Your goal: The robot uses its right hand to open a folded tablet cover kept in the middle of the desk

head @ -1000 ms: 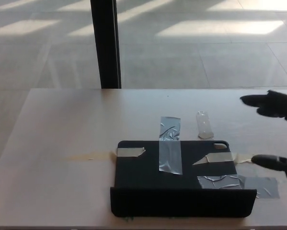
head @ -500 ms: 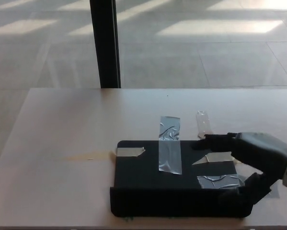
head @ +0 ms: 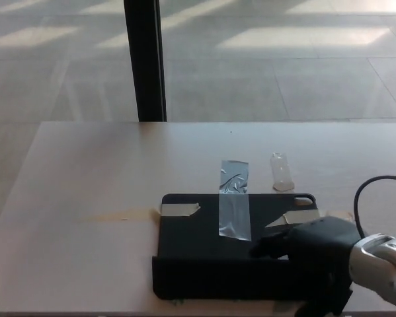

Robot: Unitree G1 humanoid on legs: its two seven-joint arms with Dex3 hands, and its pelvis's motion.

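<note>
Fingers (head: 267,248) of the right hand (head: 313,254) reach leftward across the near right part of the tablet cover (head: 204,244), resting on its dark top — whether they pinch the flap or merely press on it cannot be told. A silver wrist cuff (head: 383,264) enters from the lower right. The cover lies flat mid-surface (head: 85,185), held by grey tape (head: 234,208) and pale tape (head: 180,209). Its right side is hidden under the hand — the rest of the near edge is in view.
</note>
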